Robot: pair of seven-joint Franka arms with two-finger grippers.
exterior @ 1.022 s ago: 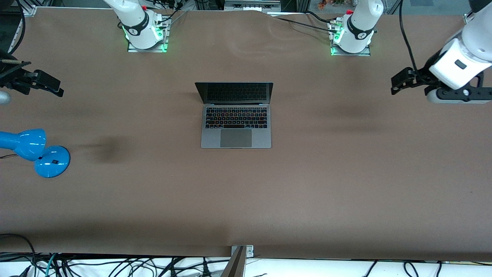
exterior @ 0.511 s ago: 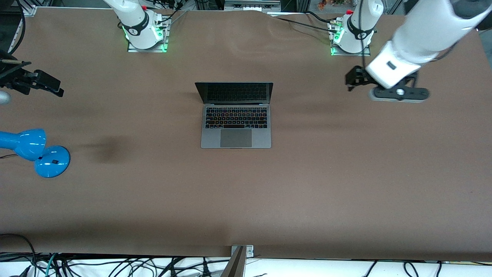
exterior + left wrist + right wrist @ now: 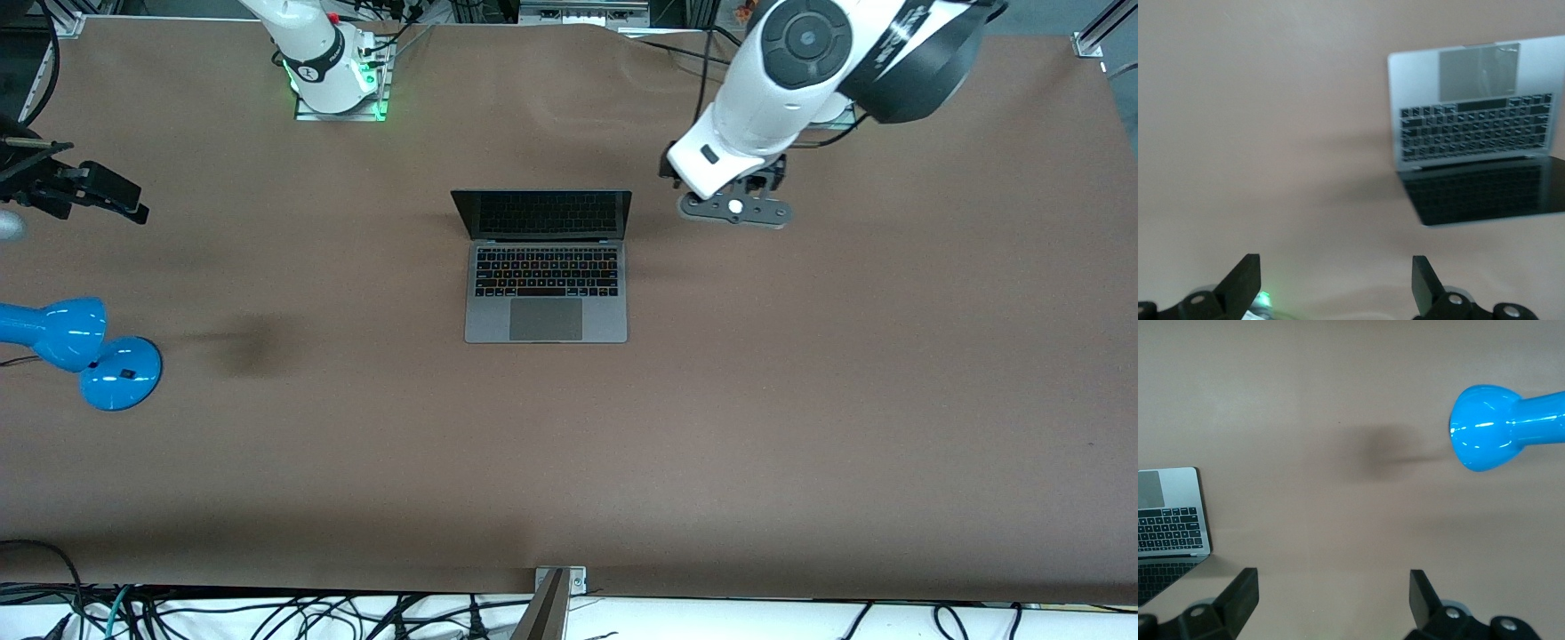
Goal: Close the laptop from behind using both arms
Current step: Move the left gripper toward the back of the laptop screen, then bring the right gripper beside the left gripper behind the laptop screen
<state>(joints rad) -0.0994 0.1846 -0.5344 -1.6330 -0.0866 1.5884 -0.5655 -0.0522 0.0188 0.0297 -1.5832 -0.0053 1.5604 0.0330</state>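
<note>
The laptop lies open at the middle of the brown table, screen upright and dark, keyboard toward the front camera. It also shows in the left wrist view as the laptop and at the edge of the right wrist view as the laptop. My left arm reaches in, and my left gripper hangs open and empty over bare table beside the screen, toward the left arm's end. My right gripper waits over the table's rim at the right arm's end; the right gripper is open and empty.
A blue lamp stands at the right arm's end of the table, nearer the front camera than the right gripper; the lamp shows in the right wrist view. The right arm's base glows green. Cables hang off the table's front edge.
My left arm has swung in from its end of the table to just beside the laptop's screen. The right arm and the laptop have not moved.
</note>
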